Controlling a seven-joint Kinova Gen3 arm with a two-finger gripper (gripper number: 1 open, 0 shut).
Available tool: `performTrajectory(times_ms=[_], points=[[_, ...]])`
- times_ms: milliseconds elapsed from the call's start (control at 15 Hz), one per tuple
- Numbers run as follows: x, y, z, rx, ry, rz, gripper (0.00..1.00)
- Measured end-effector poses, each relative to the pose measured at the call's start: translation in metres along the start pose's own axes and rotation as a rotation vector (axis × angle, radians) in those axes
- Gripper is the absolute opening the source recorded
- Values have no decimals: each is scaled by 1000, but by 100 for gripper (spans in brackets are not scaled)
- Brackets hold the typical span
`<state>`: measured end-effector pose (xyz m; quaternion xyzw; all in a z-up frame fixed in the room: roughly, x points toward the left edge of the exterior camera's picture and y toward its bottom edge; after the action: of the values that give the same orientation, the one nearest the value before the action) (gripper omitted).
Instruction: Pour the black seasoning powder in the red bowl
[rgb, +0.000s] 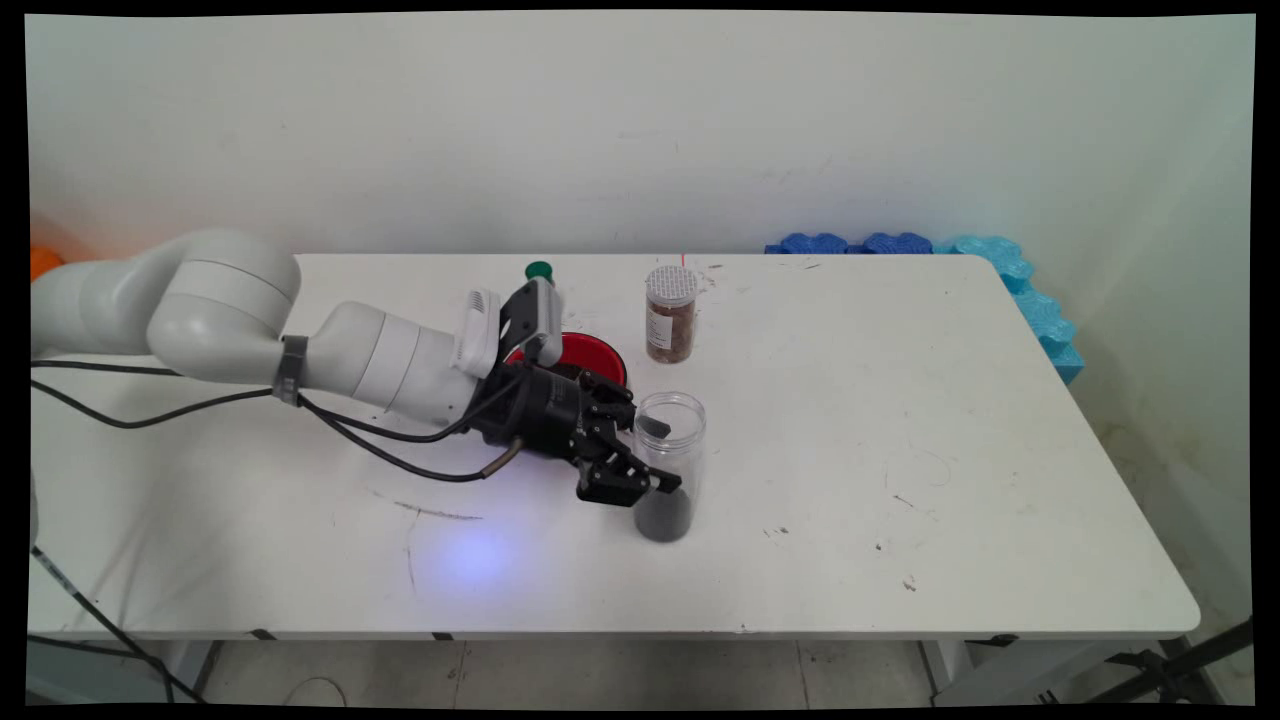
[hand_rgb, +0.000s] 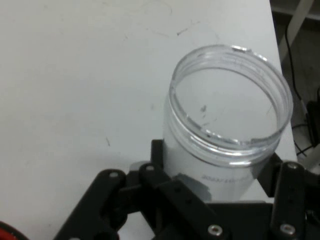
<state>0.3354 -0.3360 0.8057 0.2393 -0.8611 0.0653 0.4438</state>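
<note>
Near the frame's centre, on the white table (rgb: 900, 450), stands a clear open-topped plastic jar (rgb: 668, 465) with a dark layer at its bottom. The black two-finger gripper (rgb: 650, 455) reaches it from the left, one finger on each side of the jar's wall. The hand view shows the jar (hand_rgb: 225, 145) upright between the two fingers (hand_rgb: 165, 170), its threaded rim bare and lidless; faint pale print runs along its wall, too small to read. The fingers are closed onto the jar's sides.

Just behind the gripper, partly hidden by the wrist, lies a red round dish (rgb: 585, 357). Up and right of it, apart from the clear jar, stands a spice jar (rgb: 670, 313) with a pale perforated cap, brown contents and a label whose writing cannot be read. A green cap (rgb: 539, 270) peeps over the wrist camera near the table's far edge.

Open tabletop spreads to the right and toward the near edge, marked only by scuffs. Blue foam pieces (rgb: 1000, 270) line the far right corner.
</note>
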Motion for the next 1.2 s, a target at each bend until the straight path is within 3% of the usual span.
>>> performTrajectory(times_ms=[533, 1200], points=[[6, 0, -16, -17, -1, 21, 0], [61, 3, -75, -37, 51, 15, 0]])
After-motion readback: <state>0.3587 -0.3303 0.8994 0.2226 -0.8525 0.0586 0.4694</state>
